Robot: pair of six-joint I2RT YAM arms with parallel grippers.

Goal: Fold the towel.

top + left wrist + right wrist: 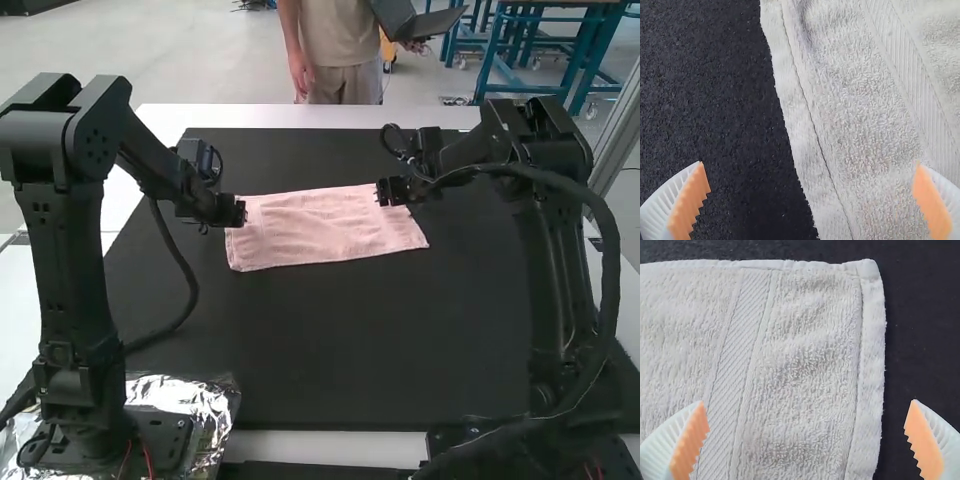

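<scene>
A pink towel (325, 228) lies spread as a slightly slanted rectangle with light wrinkles. At its left end my left gripper (238, 212) hangs over the edge. My right gripper (384, 192) is above the far edge near the right end. From the left wrist, the open left gripper (812, 200) has one finger over the mat and the other over the towel (870, 110), nothing between them but the hemmed edge below. Likewise the open right gripper (807, 437) straddles the other end of the towel (800, 355), whose corner and woven band show.
A black mat (330, 350) covers most of the white table (300, 116), with bare mat in front of the towel. Crinkled foil (190, 392) lies around the left arm's base. Cables loop beside both arms.
</scene>
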